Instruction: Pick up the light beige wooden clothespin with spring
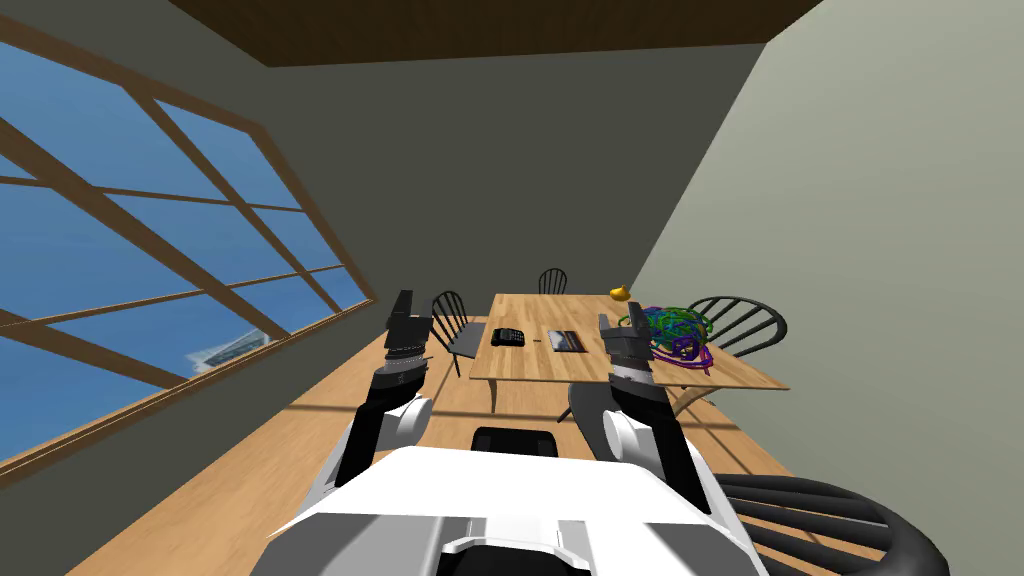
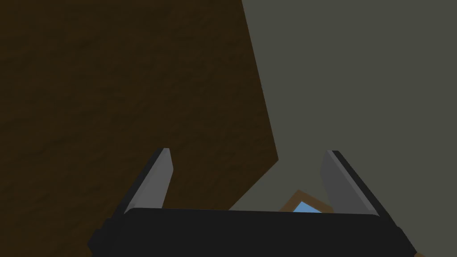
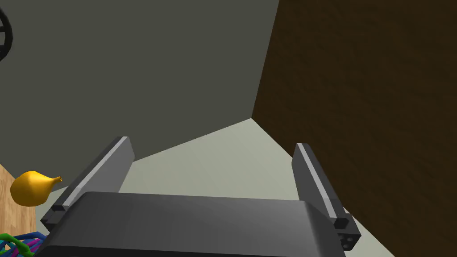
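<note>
Table [image 1: 600, 372] ahead carries a black keypad [image 1: 508, 337], a thin book [image 1: 566, 341], tangled coloured cords [image 1: 675, 333] and a yellow fruit [image 1: 620, 293]. A tiny pale speck between keypad and book may be the clothespin [image 1: 537, 341]. Left gripper [image 2: 248, 152] and right gripper [image 3: 212, 143] are raised near the table's front edge, fingers spread apart.

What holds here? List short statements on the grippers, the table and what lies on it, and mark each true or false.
1. The left gripper and the right gripper are both open. True.
2. The right gripper holds the yellow fruit. False: the fruit lies on the table, apart from the gripper.
3. A tangle of coloured loops lies on the table's right side. True.
4. No chair stands at the table. False: a black chair stands at its far end, and others stand at its sides.
</note>
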Robot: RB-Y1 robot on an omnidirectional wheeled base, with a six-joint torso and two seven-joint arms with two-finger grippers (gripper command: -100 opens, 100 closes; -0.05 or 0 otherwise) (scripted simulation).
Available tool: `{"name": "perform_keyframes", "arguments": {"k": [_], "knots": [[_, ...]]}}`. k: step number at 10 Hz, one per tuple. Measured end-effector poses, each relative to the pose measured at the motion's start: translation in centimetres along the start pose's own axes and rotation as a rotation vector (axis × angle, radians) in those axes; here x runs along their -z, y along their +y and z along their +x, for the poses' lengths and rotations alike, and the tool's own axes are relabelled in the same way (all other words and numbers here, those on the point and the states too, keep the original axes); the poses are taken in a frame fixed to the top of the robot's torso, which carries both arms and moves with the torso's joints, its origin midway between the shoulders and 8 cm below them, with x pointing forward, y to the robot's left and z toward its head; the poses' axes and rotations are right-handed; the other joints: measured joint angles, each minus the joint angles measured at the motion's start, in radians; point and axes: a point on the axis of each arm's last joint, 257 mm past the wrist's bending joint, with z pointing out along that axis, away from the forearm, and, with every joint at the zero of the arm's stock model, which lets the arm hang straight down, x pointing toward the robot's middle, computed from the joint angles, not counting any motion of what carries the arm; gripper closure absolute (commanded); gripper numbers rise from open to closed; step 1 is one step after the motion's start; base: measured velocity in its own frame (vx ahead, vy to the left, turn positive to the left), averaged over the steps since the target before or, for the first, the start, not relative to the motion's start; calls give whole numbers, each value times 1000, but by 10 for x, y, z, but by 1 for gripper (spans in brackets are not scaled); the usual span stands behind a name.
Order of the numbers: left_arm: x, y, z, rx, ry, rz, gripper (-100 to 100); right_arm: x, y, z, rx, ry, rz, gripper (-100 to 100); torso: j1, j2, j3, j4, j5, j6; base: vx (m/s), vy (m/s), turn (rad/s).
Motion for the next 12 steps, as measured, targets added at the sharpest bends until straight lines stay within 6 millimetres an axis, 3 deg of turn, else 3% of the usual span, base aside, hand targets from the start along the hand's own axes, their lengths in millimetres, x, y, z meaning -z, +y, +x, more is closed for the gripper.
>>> {"name": "perform_keyframes", "arguments": {"k": [3,7,12], "knots": [[0,0,0,0,0,0,0,9,-23,12,60,84,52,-100,-2,6,4,1,0,0,-94,-18,166],[0,0,0,0,0,0,0,36,-76,24,175,218,157,-100,-2,7,4,2,0,0,-103,-20,191],[0,0,0,0,0,0,0,73,-127,20,311,358,265,-100,-2,4,2,1,0,0,-66,-6,186]]}}
